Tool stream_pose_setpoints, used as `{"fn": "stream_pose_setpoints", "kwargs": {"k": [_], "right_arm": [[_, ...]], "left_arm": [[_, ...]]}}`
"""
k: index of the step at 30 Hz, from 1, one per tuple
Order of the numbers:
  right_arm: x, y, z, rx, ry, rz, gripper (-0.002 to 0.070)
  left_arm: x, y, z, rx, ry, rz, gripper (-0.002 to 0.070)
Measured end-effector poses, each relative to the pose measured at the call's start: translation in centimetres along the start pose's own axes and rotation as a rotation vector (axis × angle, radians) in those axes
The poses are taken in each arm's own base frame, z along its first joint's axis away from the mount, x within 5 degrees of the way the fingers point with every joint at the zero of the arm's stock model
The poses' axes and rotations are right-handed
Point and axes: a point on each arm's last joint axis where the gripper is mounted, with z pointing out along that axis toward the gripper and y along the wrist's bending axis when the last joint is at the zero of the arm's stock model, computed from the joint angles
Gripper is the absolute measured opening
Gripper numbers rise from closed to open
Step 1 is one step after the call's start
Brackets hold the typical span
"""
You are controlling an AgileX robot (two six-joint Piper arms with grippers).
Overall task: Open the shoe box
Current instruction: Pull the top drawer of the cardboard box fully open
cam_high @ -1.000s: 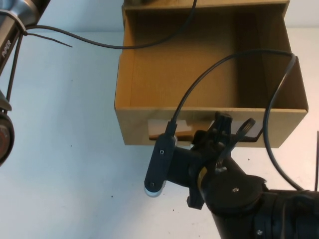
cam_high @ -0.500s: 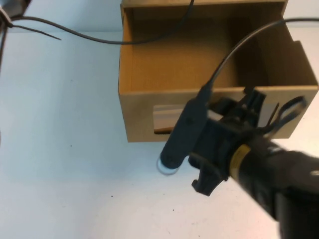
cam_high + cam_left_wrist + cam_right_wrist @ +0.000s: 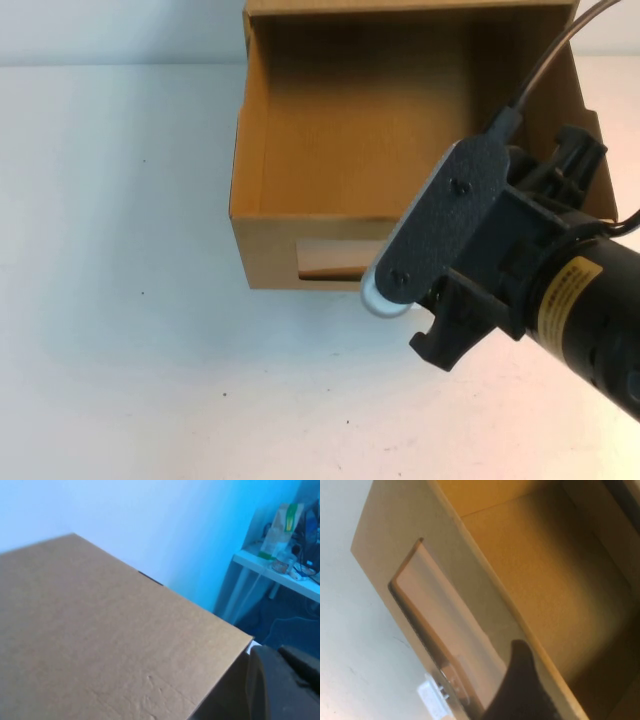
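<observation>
The right arm [image 3: 570, 300] hides the near right corner of the shoe box [image 3: 270, 250]; far side cropped.

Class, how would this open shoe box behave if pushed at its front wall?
The shoe box looks empty, thin-walled: probably light, likely sliding on the smooth table; walls may flex. Right gripper above its front wall; left gripper by its lid.

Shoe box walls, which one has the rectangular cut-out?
The front wall, nearest the robot: the cut-out sits there, while the left wall is plain. The right pincer hangs over the front wall; the left pincer is by the lid.
</observation>
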Motion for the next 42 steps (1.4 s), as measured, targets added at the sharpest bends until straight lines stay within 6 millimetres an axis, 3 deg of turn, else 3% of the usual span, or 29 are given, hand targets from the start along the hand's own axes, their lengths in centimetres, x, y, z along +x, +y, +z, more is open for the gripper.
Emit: {"fn": "stream_pose_setpoints", "kwargs": {"k": [9, 12, 15, 17, 20, 24, 28, 34, 38, 42], "right_arm": [[0.0, 0.0, 0.0, 0.000, 0.000, 0.000, 0.0422], [0.0, -0.2, -0.2, 0.004, -0.007, 0.004, 0.0339], [-0.2, -0.9, -0.9, 0.016, -0.031, 0.017, 0.0187], [-0.4, -1.8, -1.8, 0.036, -0.065, 0.028, 0.0079], [-0.5, -3.5, -3.4, 0.093, -0.111, 0.033, 0.0015], [0.2, -6.4, -6.0, 0.210, -0.117, 0.067, -0.0007], [2.2, -9.3, -9.5, 0.296, -0.101, 0.147, -0.0010], [6.6, -11.7, -14.8, 0.246, -0.174, 0.332, -0.0013], [10.1, -11.8, -17.0, 0.199, -0.229, 0.434, -0.0013], [12.4, -11.0, -17.3, 0.178, -0.237, 0.457, -0.0013]], "left_arm": [[-1.9, -1.6, -6.4, -0.055, -0.021, 0.043, -0.0006], [-2.2, -2.4, -8.0, -0.064, -0.009, 0.062, -0.0006], [-2.7, -3.8, -9.6, -0.088, -0.006, 0.090, -0.0006], [-2.9, -4.9, -10.7, -0.108, -0.003, 0.116, -0.0006], [-3.4, -6.4, -12.5, -0.164, -0.008, 0.159, -0.0006], [-3.9, -9.0, -15.5, -0.244, -0.033, 0.210, -0.0006], [-4.0, -12.1, -18.6, -0.297, -0.069, 0.256, -0.0006], [-0.7, -15.0, -21.9, -0.404, 0.003, 0.256, -0.0006], [4.0, -16.1, -22.9, -0.450, 0.096, 0.226, -0.0006], [9.2, -17.0, -23.5, -0.487, 0.068, 0.226, -0.0006]]}}
